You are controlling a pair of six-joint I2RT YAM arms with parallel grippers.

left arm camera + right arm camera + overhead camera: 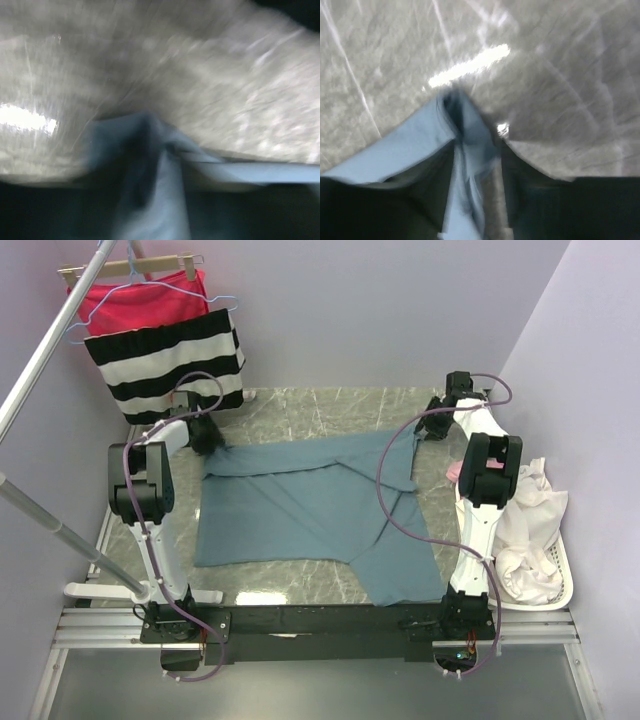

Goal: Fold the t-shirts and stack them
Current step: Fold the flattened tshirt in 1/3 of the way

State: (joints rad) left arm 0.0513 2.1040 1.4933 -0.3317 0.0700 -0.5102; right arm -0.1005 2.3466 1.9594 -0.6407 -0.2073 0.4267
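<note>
Two arms reach to the far side of the marble bench (300, 405), each at one far corner of a slate-blue t-shirt (300, 505) that lies spread and rumpled across the middle. The left arm (145, 485) has its jaws at the far-left corner, where the cloth bunches to a point. The right arm (490, 470) has its jaws at the far-right corner. Both wrist views are blurred, but each shows a ridge of blue cloth drawn up between dark fingers, and both pairs of jaws are opening at the shirt's far edge.

The far edge runs left to right between the two jaws, and the rest of the shirt lies from there toward the arm bases. One flap is already turned diagonally over the middle, and the near-right corner reaches almost to the bench's near edge. Neither arm is nearer; each has its own corner. The likely next move is to let go of both corners.

A striped garment (165, 360) and a red-pink garment (140, 295) hang at the far left. A white basket (560, 580) of pale cloth sits at the right.
</note>
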